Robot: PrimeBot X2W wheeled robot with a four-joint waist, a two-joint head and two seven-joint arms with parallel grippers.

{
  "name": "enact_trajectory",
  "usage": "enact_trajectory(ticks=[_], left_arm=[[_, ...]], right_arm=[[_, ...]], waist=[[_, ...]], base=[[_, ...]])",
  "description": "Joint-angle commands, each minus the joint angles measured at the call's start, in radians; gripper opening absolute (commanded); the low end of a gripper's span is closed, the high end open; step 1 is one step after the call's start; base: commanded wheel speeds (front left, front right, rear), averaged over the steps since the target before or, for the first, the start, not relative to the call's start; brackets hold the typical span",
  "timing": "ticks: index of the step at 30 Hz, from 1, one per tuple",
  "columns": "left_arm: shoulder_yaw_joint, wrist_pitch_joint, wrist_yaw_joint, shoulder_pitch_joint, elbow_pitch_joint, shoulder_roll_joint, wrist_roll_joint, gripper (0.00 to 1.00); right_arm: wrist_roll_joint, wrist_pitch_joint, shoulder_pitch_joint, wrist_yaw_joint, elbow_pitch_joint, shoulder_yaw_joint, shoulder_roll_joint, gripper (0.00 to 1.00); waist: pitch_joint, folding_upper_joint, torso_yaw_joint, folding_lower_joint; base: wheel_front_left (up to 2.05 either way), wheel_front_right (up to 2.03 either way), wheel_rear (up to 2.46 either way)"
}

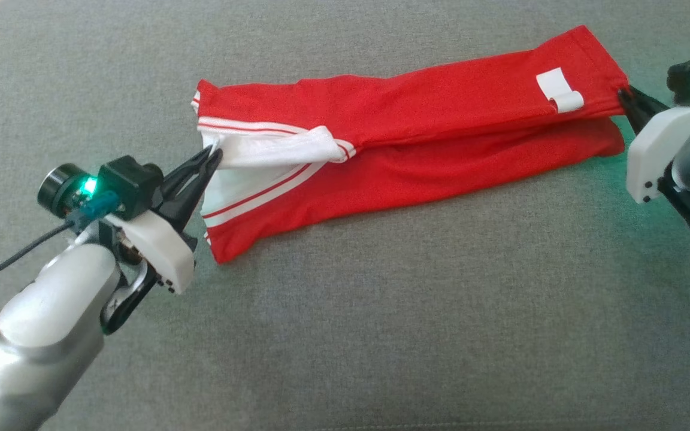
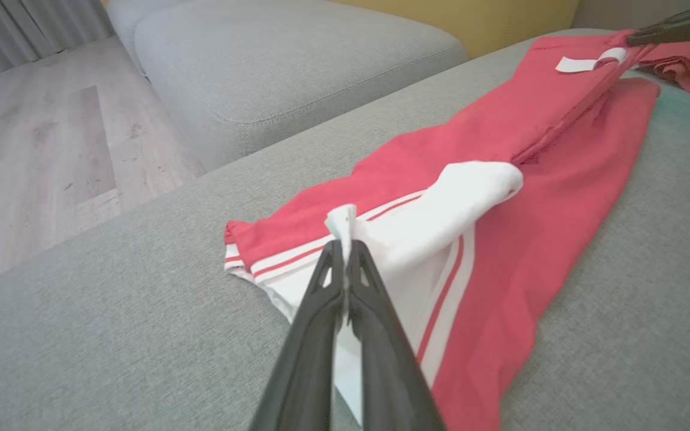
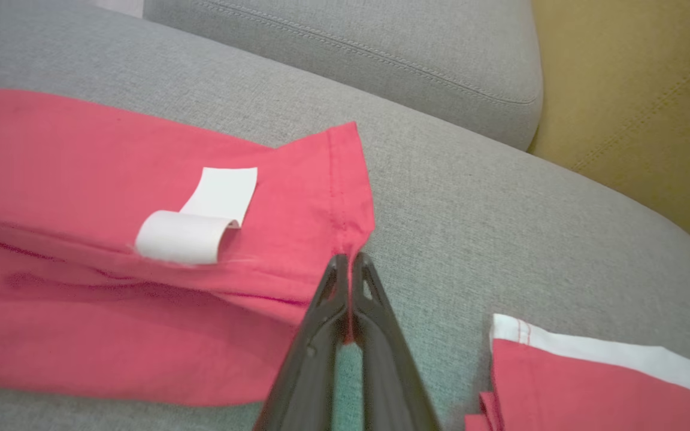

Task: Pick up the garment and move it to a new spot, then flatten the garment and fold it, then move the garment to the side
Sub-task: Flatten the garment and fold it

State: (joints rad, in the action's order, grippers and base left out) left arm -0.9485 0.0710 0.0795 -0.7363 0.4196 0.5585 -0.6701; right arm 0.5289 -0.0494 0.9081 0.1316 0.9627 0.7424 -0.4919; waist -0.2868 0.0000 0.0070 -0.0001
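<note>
Garment (image 1: 417,120): red, with white trim and thin red stripes at one end. It lies stretched out long on the grey cushion (image 1: 345,335), folded lengthwise, with the upper layer overlapping the lower one.

Left pincer (image 1: 210,158): clenched on the white trimmed edge at the garment's left end. In the left wrist view both fingers are pressed together, with a small tuft of white cloth standing up between the tips (image 2: 344,245).

Right pincer (image 1: 623,94): clenched on the red hem corner at the opposite end. In the right wrist view the hem puckers where the tips (image 3: 350,258) bite it. Its dark fingers also show at the top right of the left wrist view (image 2: 674,27).

A white label (image 3: 201,221) is curled over on the upper layer, near the right pincer.

Surroundings:
- A separate red piece with a white band (image 3: 590,383) lies on the same cushion, just beside the right pincer's fingers. I cannot tell whether it belongs to the garment.
- A second cushion (image 2: 297,66), also grey, sits beyond.
- Yellow upholstery (image 3: 638,108) is behind it.
- The wooden floor (image 2: 33,149) and a curtain (image 2: 21,24) are off to the left side.
</note>
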Motion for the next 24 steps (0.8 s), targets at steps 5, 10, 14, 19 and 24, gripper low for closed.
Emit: enact_trajectory(ticks=[5,10,14,19,24], left_arm=[[0.039,-0.026,-0.025,-0.02,-0.072,0.077,-0.015,0.0],[0.02,-0.086,-0.027,0.003,-0.1,0.095,-0.029,0.0],[-0.016,-0.142,-0.015,0.016,-0.111,0.099,-0.03,0.0],[-0.042,-0.188,-0.011,0.025,-0.106,0.093,-0.036,0.0],[-0.043,-0.144,-0.043,0.024,-0.077,0.067,-0.009,1.0]], right_arm=[[0.064,-0.016,-0.004,-0.001,-0.036,0.07,-0.061,0.0],[0.109,-0.039,0.005,-0.001,-0.047,0.128,-0.078,0.0],[0.153,-0.062,0.008,-0.001,-0.055,0.164,-0.085,0.0],[0.207,-0.087,0.004,-0.001,-0.055,0.202,-0.087,0.0],[0.257,-0.049,0.003,-0.001,-0.057,0.202,-0.076,1.0]], waist=[[0.007,0.0,-0.003,0.0001],[0.005,0.0,-0.008,0.0001],[-0.004,0.0,-0.011,0.0001],[-0.001,0.0,-0.012,0.0001],[0.025,0.0,-0.018,0.0001]], base=[[0.0,0.0,0.0],[0.0,0.0,0.0],[0.0,0.0,0.0],[0.0,0.0,0.0],[0.0,0.0,0.0]])
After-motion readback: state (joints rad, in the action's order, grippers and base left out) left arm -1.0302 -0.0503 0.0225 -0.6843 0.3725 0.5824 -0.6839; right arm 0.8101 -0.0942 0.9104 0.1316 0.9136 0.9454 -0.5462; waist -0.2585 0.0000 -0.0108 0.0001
